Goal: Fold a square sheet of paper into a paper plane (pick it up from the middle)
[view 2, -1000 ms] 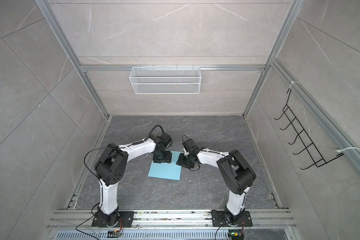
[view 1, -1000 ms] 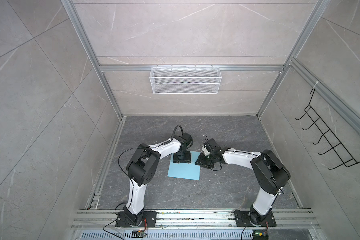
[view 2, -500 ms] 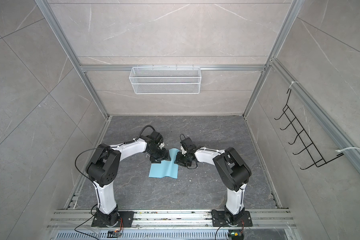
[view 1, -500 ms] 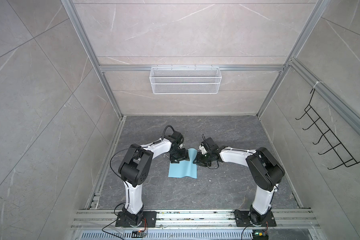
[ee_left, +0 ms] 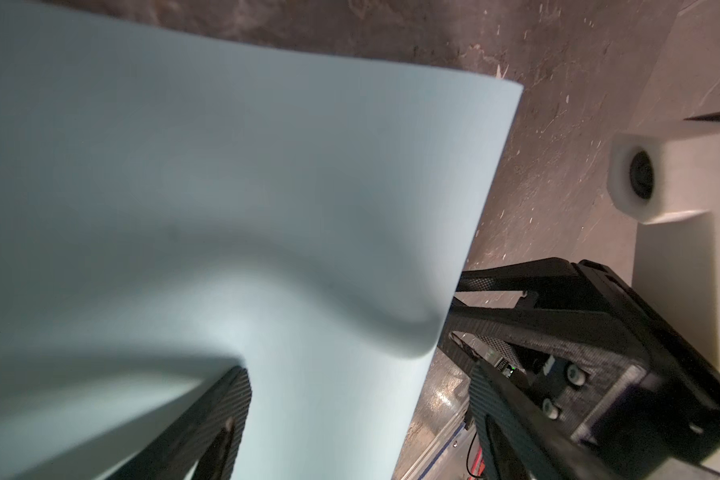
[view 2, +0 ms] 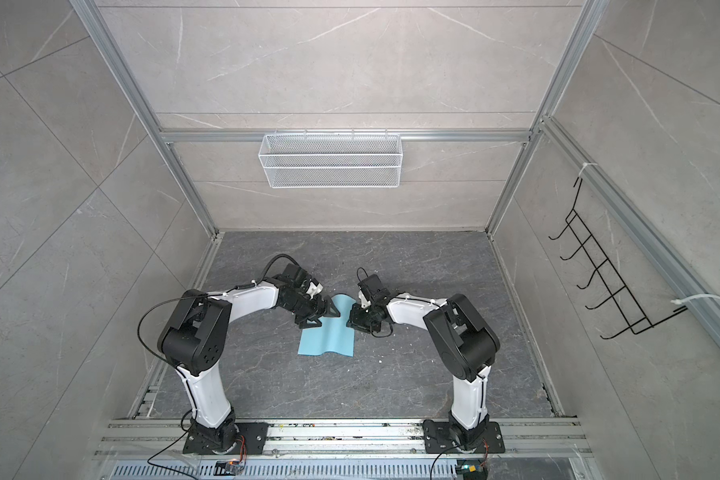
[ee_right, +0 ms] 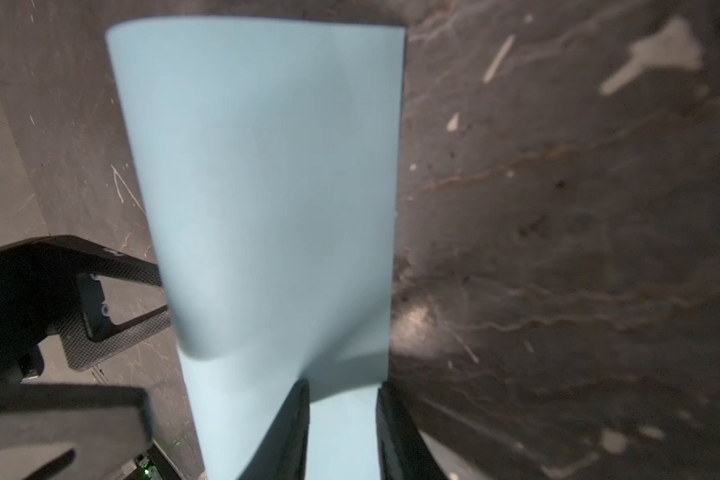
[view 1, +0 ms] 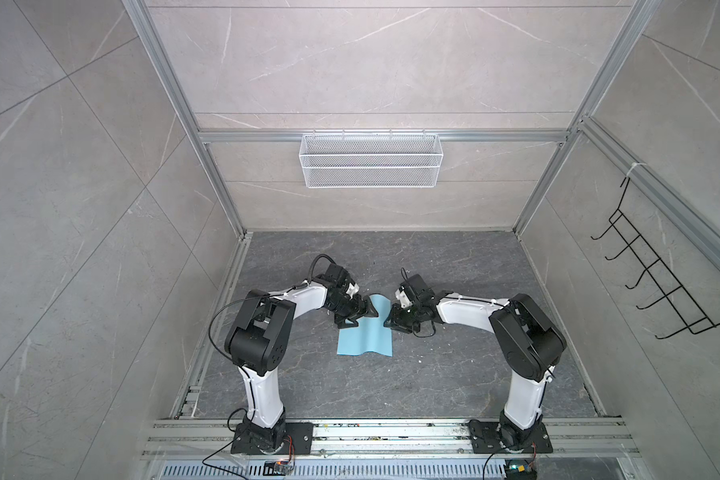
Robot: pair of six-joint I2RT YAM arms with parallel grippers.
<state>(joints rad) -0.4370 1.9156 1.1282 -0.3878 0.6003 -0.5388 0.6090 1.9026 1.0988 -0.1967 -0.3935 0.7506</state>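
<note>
Both top views: paper (view 1: 364,338) outside basket (view 1: 371,166).

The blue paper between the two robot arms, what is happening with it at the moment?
Two arms are working on the square sheet of paper, and no crease shows in it yet. The right hand presses on its right edge and holds the far part raised and bowed, while the near edge lies on the grey table. The left hand stands open at the left side of the raised part, gripping nothing.
</note>
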